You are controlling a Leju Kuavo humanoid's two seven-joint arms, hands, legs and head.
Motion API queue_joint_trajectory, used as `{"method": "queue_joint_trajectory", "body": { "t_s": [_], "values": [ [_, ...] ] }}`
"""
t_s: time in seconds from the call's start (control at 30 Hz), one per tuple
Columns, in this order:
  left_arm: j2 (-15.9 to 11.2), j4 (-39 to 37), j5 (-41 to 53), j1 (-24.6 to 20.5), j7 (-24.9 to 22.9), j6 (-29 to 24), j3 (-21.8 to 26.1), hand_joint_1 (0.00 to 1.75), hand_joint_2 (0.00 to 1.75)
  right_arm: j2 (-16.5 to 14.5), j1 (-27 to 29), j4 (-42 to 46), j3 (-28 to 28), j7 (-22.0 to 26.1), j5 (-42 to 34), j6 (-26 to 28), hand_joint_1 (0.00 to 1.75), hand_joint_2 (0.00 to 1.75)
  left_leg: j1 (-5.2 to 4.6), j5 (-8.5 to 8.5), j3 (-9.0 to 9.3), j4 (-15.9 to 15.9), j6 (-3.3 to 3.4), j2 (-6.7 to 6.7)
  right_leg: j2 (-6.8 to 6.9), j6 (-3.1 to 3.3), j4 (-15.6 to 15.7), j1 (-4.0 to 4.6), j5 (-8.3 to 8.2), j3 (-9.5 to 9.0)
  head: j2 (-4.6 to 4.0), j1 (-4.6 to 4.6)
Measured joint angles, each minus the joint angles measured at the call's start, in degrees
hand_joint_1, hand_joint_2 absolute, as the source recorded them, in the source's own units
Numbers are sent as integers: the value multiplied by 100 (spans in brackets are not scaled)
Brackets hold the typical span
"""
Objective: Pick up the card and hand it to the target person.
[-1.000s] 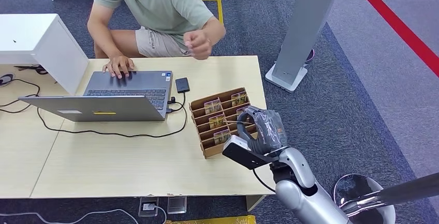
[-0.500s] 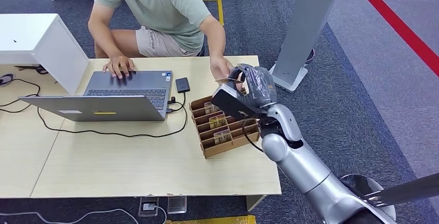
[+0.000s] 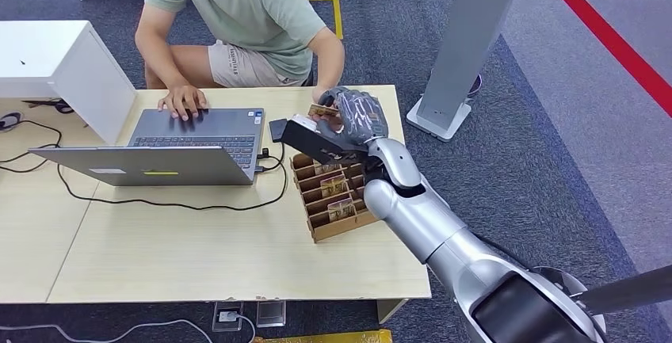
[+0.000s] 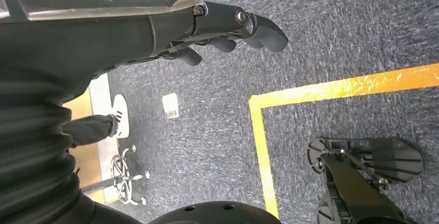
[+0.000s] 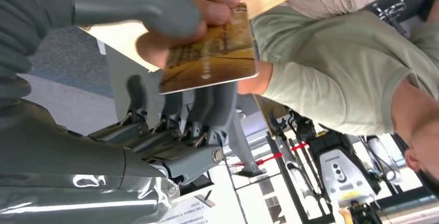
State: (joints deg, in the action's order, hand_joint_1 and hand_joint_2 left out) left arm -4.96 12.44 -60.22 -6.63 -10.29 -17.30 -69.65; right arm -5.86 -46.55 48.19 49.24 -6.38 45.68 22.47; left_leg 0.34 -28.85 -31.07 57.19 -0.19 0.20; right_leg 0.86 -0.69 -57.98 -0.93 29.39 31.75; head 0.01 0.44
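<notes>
Right hand (image 5: 103, 43) pinches a thin, stiff, light card (image 5: 209, 53) between thumb and fingers; the person's fingers (image 5: 207, 1) grip its opposite edge.

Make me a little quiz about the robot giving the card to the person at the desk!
1. True or false: the right hand holds the card.
2. Who else is touching the card? A) nobody B) the person's hand C) the left hand
3. Fill in: the person's other hand rests on the ____.

Key
1. True: the card sits between the thumb and fingers.
2. B: the person's fingers pinch the card's edge.
3. laptop, on its palm rest. The cardboard card holder stands on the table beside it.
</notes>
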Motion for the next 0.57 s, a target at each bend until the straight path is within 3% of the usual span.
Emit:
{"method": "queue_joint_trajectory", "body": {
  "t_s": [0.2, 0.57],
  "values": [
    [0, 0, -3, 3, 57, 16, -40, 0, 175, -85, -121, -477, 103, -10, -82, 35, 0, 175, 0, 0, 1, 0, 0, 0, -1, 0, 1, 0, 0, 2, -1, -2],
    [0, 0, -31, 10, 74, 8, -40, 0, 175, -44, -133, -576, 98, -75, -510, 380, 0, 175, 0, 0, 2, 1, 0, 1, -2, 0, 1, 0, 0, 4, 0, -4]
  ]
}}
